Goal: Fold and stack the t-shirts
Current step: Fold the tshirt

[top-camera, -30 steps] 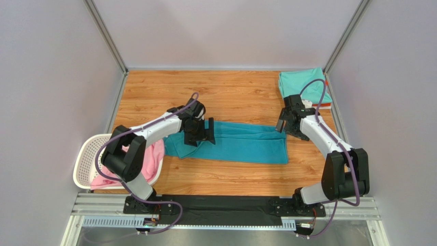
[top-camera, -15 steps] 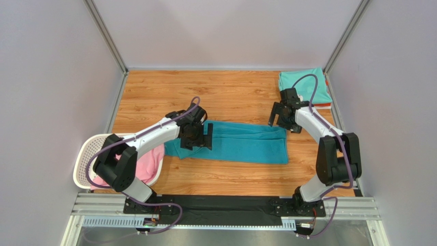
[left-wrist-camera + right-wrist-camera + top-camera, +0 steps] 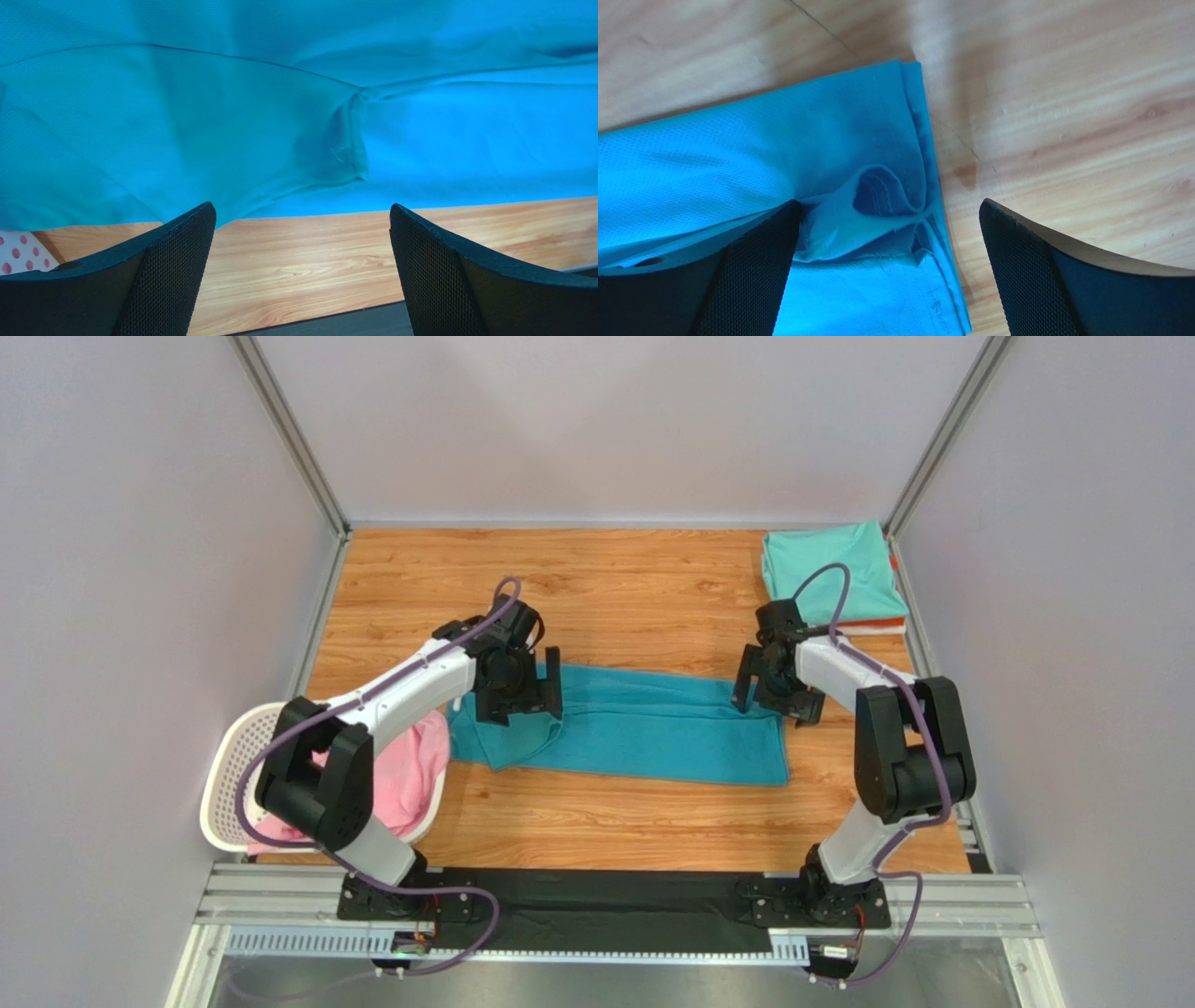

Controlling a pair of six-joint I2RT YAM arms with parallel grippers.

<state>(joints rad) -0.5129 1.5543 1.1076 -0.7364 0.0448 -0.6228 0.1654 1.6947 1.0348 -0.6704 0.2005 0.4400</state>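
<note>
A deep teal t-shirt (image 3: 645, 731) lies folded into a long strip across the middle of the table. My left gripper (image 3: 516, 700) hangs open over its left end; in the left wrist view the teal cloth (image 3: 281, 105) fills the top, and bare wood shows between the fingers (image 3: 161, 280). My right gripper (image 3: 776, 692) is open over the strip's far right corner, and that rumpled corner (image 3: 878, 203) lies between the two fingertips of the right gripper (image 3: 890, 204). A folded mint green t-shirt (image 3: 831, 571) rests at the back right. A pink t-shirt (image 3: 404, 773) spills from the basket.
A white lattice basket (image 3: 239, 767) stands at the near left table edge. A thin orange edge (image 3: 881, 625) shows under the mint shirt. Grey walls close in the left, back and right. Bare wood (image 3: 631, 588) runs behind the teal strip.
The left gripper has shifted left along the teal strip toward its left end. The right gripper has swung in and come down over the strip's far right corner. Both stayed open.
</note>
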